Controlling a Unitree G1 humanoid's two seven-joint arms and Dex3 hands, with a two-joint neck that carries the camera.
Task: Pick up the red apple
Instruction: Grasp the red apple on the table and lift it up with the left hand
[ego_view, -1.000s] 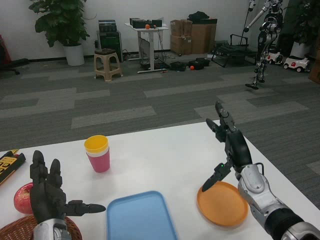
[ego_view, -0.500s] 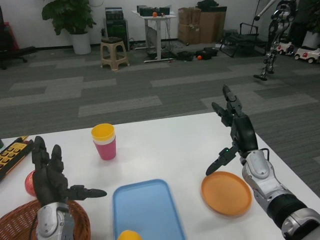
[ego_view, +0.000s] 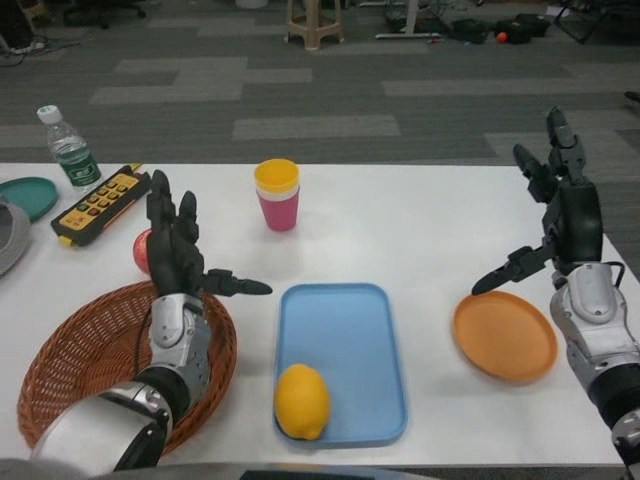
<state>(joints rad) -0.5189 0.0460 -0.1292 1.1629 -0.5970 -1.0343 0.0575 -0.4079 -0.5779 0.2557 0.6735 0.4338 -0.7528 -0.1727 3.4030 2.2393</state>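
Left hand (ego_view: 176, 257) fingers spread, empty, red apple (ego_view: 142, 250) mostly hidden just behind them on the table; right hand (ego_view: 570, 225) fingers also apart, over orange plate (ego_view: 505, 336).

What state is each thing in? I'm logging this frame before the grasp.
red apple: on table, untouched, half hidden.
left hand: open, before apple.
right hand: open, raised.
bottle: upright, capped.
stacked cups: upright.
lemon: in blue tray.

Views: we have one, the head view.
Facing: forward and down over the white table (ego_view: 400, 225), floor along the frame's top.
Nearness: close; our forearms enter at the bottom corners.
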